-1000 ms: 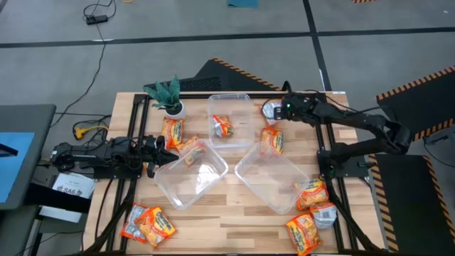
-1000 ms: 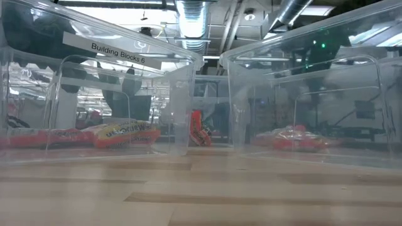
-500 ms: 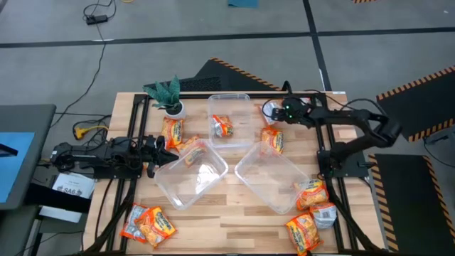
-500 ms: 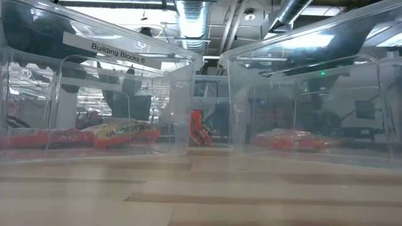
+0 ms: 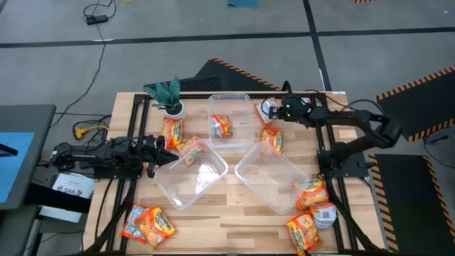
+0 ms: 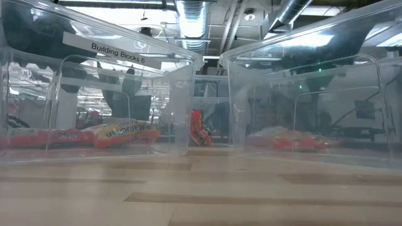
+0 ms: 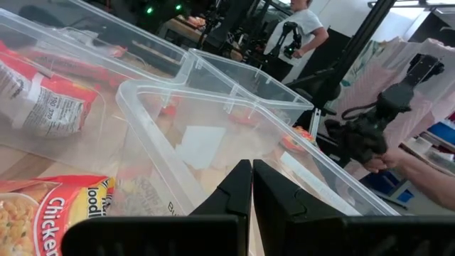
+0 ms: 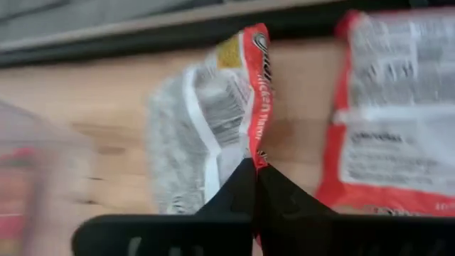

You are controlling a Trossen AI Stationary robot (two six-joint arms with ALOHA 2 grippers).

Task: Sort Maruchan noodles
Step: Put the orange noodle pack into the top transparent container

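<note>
Maruchan noodle packets lie scattered on the wooden table. One silver-grey packet (image 5: 267, 107) (image 8: 206, 121) lies flat at the far right, and my right gripper (image 5: 273, 111) (image 8: 256, 171) is shut on its edge. A second packet (image 5: 273, 140) (image 8: 398, 121) lies just beside it. One packet (image 5: 222, 126) lies in the far clear tub (image 5: 229, 99). More packets lie at the near left (image 5: 148, 224) and near right (image 5: 306, 229). My left gripper (image 5: 163, 148) (image 7: 251, 181) waits at the table's left, shut and holding nothing, in front of the left tub (image 5: 188, 186). My right gripper pinches the silver-grey packet by its red-printed edge (image 8: 260, 146) between the two fingers. The fingers come at it slanting down from the table's right. The packet lies flat on the table, silver side up.
Two more clear tubs stand at mid-table, the left one and a right one (image 5: 274, 186) with a packet (image 5: 311, 193) at its near corner. A small green potted plant (image 5: 167, 94) stands at the far left. Packets (image 5: 173, 131) lie near my left gripper.
My right arm has dropped lower and its gripper has come down onto the silver-grey packet at the far right, where it now stands shut on the edge. The packet stays on the table.
</note>
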